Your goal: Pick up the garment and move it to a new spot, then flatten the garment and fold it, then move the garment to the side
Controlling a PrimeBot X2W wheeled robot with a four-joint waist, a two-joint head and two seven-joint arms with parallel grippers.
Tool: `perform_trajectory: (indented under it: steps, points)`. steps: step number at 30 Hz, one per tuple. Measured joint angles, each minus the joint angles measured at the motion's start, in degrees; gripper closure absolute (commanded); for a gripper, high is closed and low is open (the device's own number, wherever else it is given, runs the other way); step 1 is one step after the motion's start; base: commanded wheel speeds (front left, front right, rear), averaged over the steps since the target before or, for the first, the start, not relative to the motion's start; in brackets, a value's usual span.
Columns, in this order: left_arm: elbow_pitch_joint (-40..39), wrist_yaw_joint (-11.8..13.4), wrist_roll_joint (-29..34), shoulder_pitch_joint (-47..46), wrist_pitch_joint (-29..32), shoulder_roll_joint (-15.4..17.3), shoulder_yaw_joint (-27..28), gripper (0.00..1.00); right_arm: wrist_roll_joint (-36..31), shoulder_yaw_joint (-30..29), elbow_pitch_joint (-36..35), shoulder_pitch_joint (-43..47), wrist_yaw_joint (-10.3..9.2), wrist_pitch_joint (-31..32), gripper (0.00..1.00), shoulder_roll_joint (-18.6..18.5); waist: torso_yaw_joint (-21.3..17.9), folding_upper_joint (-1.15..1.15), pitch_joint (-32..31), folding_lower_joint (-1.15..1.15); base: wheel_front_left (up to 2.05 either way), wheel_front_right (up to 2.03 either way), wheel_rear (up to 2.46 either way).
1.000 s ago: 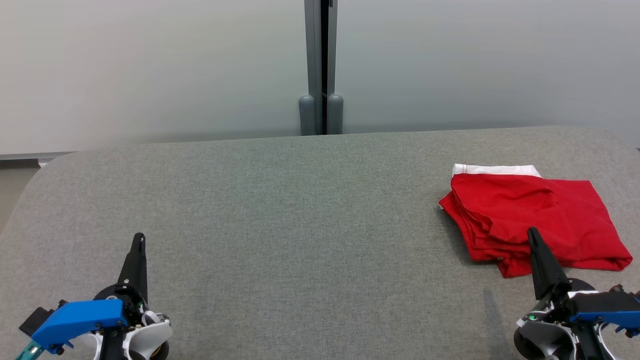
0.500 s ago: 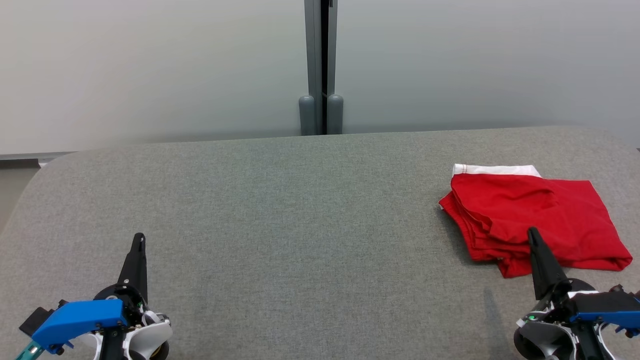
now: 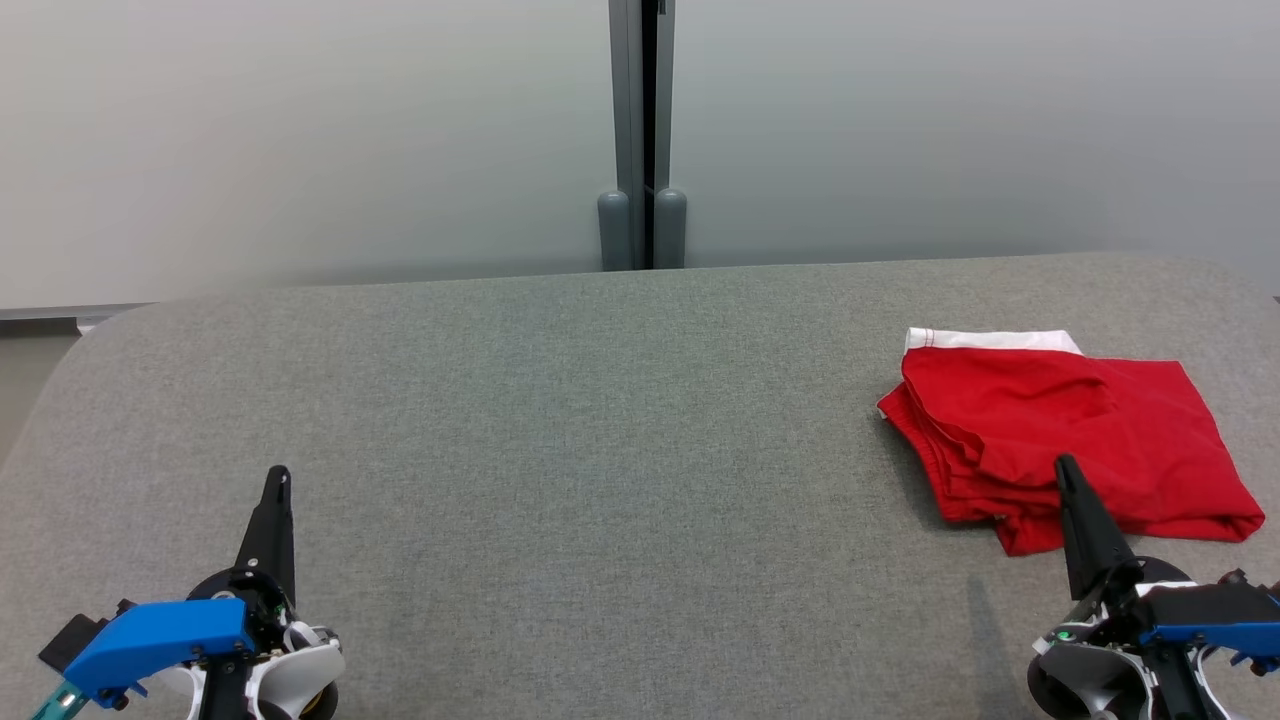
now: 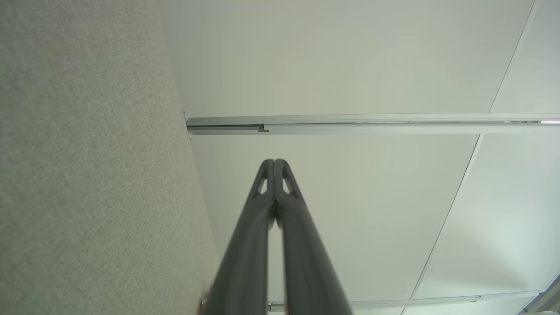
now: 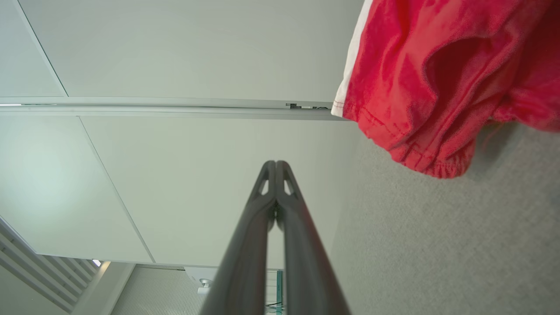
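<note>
While left gripper [image 3: 280,474] and right gripper [image 3: 1066,464] sit pinched together, empty, at the desk's [image 3: 600,450] near corners — red garment [image 3: 1080,420] lies folded by the right edge: final step seemingly done; next move, likely none.

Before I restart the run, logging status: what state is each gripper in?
Left gripper: shut, empty.
Right gripper: shut, empty, near the red garment.

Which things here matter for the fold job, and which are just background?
Job: red shorts, folded, on the table's right side; grey table; left gripper; right gripper.
Background: wall panels; grey post.
</note>
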Motion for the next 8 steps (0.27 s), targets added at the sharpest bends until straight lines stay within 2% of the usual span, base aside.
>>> perform_trajectory:
  steps: [8]
  points:
    - [0.0,0.0,0.0,0.0,0.0,0.0,0.01,1.0,0.0,0.0,0.0,0.0,0.0,0.0,1.0,0.0,0.0,0.0,0.0,0.0,0.0,0.0,0.0]
